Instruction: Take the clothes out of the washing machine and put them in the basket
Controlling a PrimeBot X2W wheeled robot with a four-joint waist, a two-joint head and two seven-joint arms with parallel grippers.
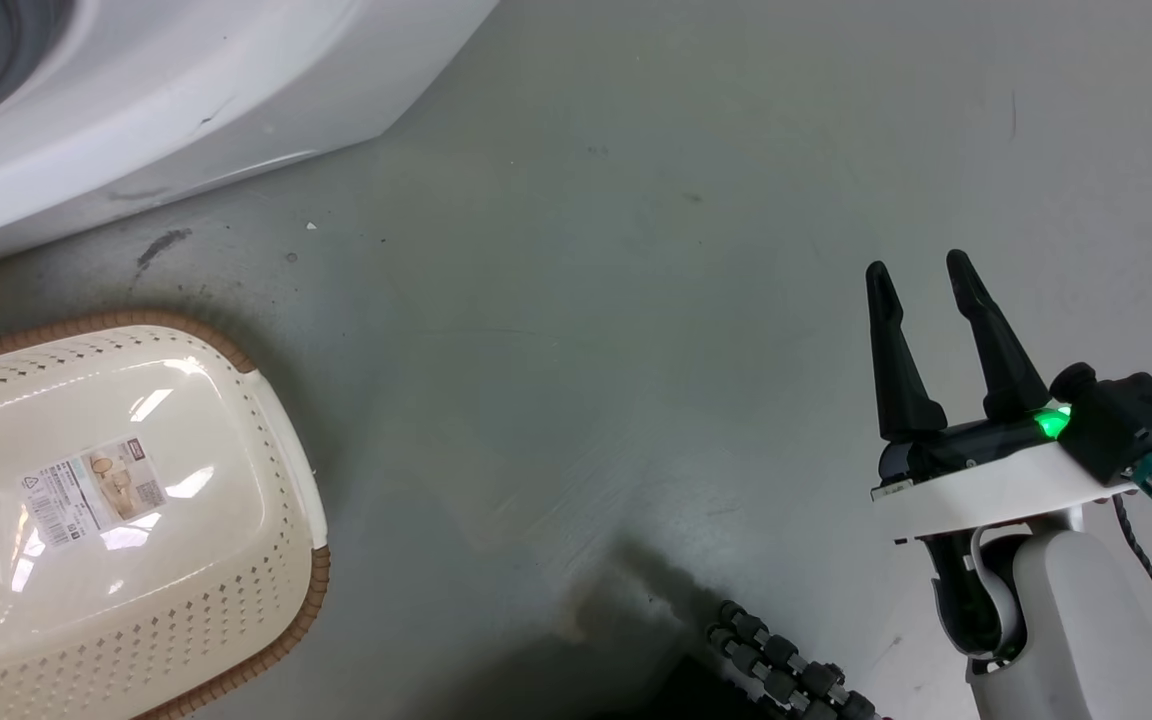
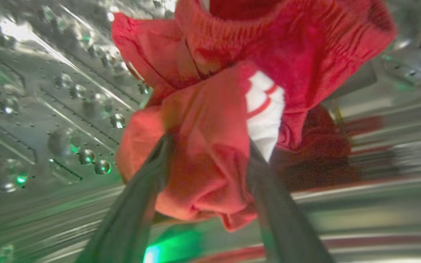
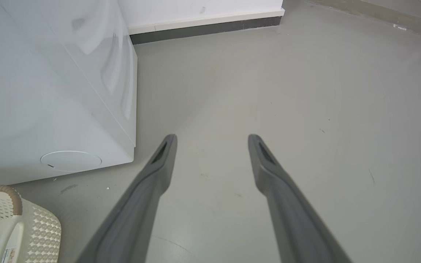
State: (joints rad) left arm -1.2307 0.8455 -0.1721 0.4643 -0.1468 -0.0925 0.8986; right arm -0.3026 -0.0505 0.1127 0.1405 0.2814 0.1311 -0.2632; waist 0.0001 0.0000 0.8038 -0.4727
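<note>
The left gripper (image 2: 207, 144) has its two dark fingers spread wide, one on each side of the bunched bright red fabric clothes (image 2: 210, 175) with white striped trim. The clothes lie in the perforated shiny steel drum (image 2: 49, 109). The right gripper (image 1: 921, 270) is wide open, holds nothing and hovers over the grey floor (image 1: 586, 300). The cream-white perforated plastic basket (image 1: 266, 640) sits near the large white washing machine (image 1: 186, 90).

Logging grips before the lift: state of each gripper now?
Left gripper: open, astride the clothes inside the washing machine.
Right gripper: open, empty, above the floor.
</note>
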